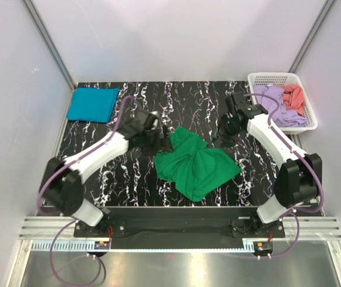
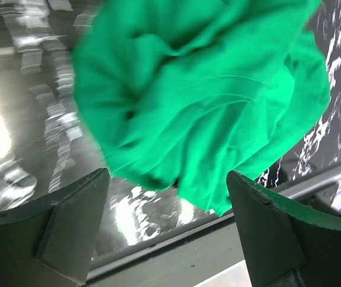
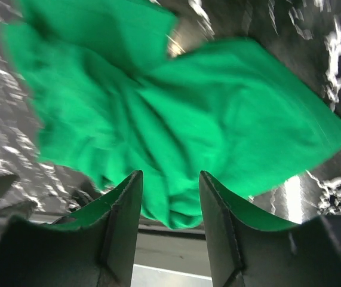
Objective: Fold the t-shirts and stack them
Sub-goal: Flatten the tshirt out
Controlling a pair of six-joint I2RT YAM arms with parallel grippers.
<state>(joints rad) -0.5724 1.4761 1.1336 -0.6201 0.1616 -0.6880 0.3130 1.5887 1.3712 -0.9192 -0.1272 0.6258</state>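
Green t-shirt (image 1: 197,166) crumpled mid-frame, left gripper (image 2: 167,178) and right gripper (image 3: 170,176) both spread, empty, flanking it, likely to flatten.

No text, label, brand, number or sign can be read in any view. That holds for the crumpled bright green cloth t-shirt (image 1: 197,167), the folded teal-blue cloth t-shirt (image 1: 92,104) at 10 o'clock, the white plastic lattice basket (image 1: 275,75) at 2 o'clock, and the black white-veined worktop (image 1: 128,179).

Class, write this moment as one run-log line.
green t-shirt: crumpled | left gripper: open | right gripper: open | teal t-shirt: folded, far left
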